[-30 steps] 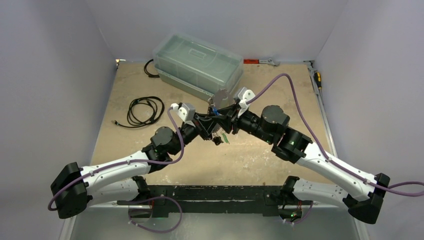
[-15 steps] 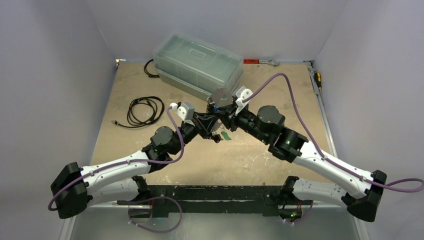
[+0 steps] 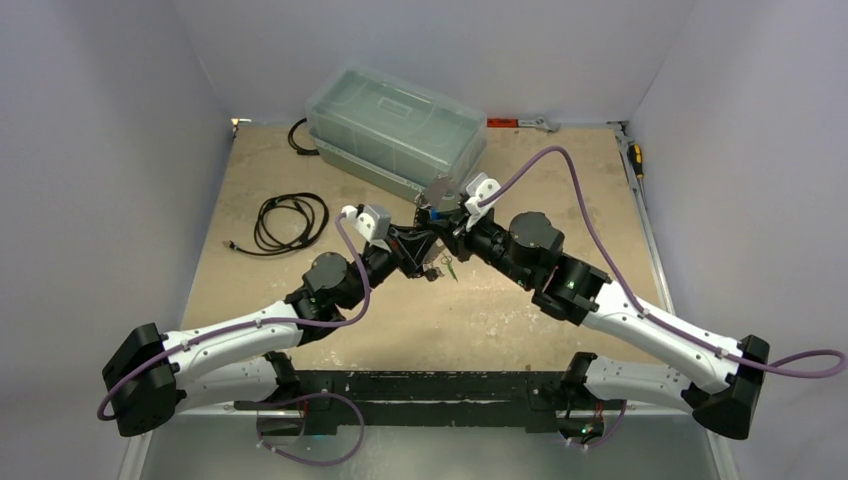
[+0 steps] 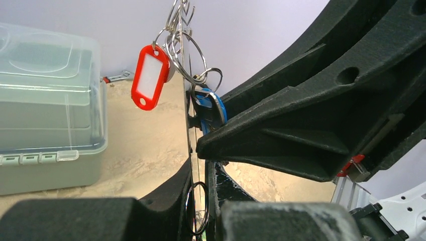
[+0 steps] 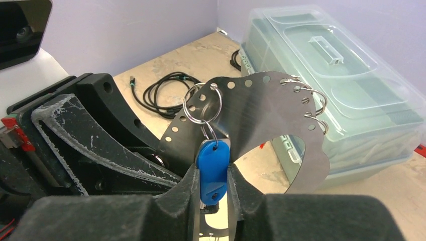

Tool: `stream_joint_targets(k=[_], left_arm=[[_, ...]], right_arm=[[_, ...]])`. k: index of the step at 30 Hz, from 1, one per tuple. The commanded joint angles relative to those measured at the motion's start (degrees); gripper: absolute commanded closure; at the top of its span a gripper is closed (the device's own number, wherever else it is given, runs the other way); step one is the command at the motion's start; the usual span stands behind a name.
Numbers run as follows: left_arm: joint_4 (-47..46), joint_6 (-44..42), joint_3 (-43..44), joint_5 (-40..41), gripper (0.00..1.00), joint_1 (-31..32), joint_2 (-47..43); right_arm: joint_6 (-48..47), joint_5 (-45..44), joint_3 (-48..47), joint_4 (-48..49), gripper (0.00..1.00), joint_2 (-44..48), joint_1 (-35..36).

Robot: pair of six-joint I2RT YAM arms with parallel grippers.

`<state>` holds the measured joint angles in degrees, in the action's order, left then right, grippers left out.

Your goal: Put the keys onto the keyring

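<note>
The keyring (image 5: 251, 110) is a flat grey metal disc with small holes round its rim, held upright above the table; it also shows in the top view (image 3: 440, 190). My left gripper (image 4: 201, 201) is shut on its lower edge, seen edge-on (image 4: 191, 135). My right gripper (image 5: 213, 193) is shut on a blue key tag (image 5: 213, 168). The tag's split ring (image 5: 203, 103) passes through a rim hole. A red tag (image 4: 149, 77) and several more rings (image 5: 309, 103) hang from the rim. A green key (image 3: 451, 267) tag hangs from the disc under the grippers.
A clear plastic lidded box (image 3: 395, 125) stands just behind the disc. A coiled black cable (image 3: 290, 220) lies to the left. Tools lie along the back edge (image 3: 525, 123) and the right edge (image 3: 634, 160). The two arms meet close together at the table's middle.
My right gripper has turned slightly, and the disc and left gripper have hardly moved. The left grip is unchanged; the right gripper has closed further.
</note>
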<state>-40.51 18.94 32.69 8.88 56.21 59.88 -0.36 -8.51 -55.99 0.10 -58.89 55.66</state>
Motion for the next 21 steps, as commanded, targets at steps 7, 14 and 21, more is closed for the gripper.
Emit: stream_joint_targets(k=[7,14,21], left_arm=[[-4.8,-0.1,2.6,-2.3,1.0,0.4,-1.4],[-3.1,-1.4,2.0,-2.1,1.0,0.4,-2.3],[-2.5,-2.6,1.1,-3.9,1.0,0.3,-2.6]], right_arm=[[-1.3,-0.6,-1.2,-1.2,1.0,1.6,0.9],[-1.0,0.2,-6.5,-8.6,1.0,1.8,1.0],[-1.4,0.0,-11.9,-14.4,1.0,1.5,0.9]])
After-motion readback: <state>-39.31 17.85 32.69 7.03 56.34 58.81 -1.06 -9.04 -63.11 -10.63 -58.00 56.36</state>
